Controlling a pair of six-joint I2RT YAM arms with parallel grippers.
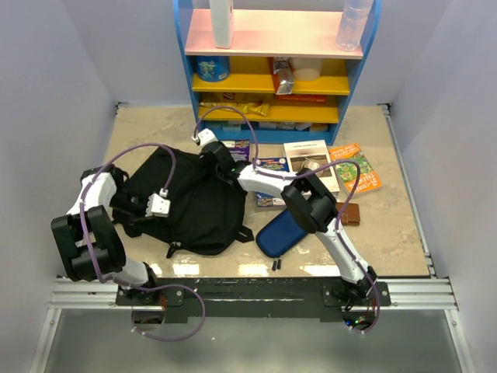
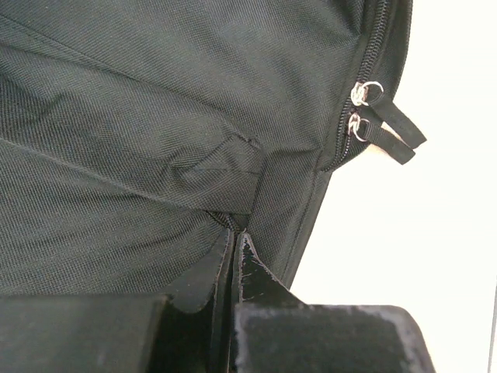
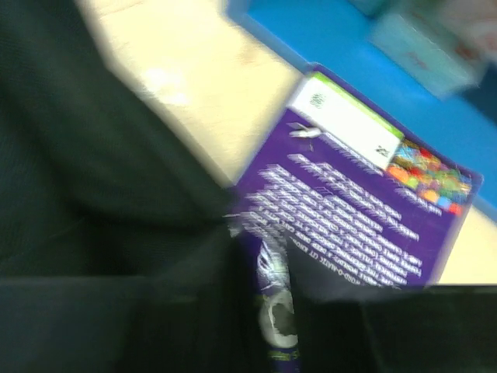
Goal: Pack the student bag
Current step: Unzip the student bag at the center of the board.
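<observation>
The student bag [image 1: 186,203] is a large black backpack lying flat at the table's centre-left. My left gripper [image 1: 149,203] is over its left side. In the left wrist view it [image 2: 234,237] is shut on a fold of the bag's fabric [image 2: 140,155], below a sewn strap tab [image 2: 225,177]. Two zipper pulls [image 2: 365,109] hang at the bag's edge. My right gripper [image 1: 221,163] reaches across to the bag's top edge. In the blurred right wrist view it [image 3: 273,264] is slightly open over a purple book [image 3: 365,210], with the bag [image 3: 85,179] on its left.
A blue book [image 1: 272,167], a white book [image 1: 309,159] and an orange book [image 1: 356,167] lie right of the bag. A dark-blue pencil case [image 1: 281,231] lies nearer the front, a brown object [image 1: 349,214] beside it. A blue shelf unit [image 1: 272,70] stands at the back.
</observation>
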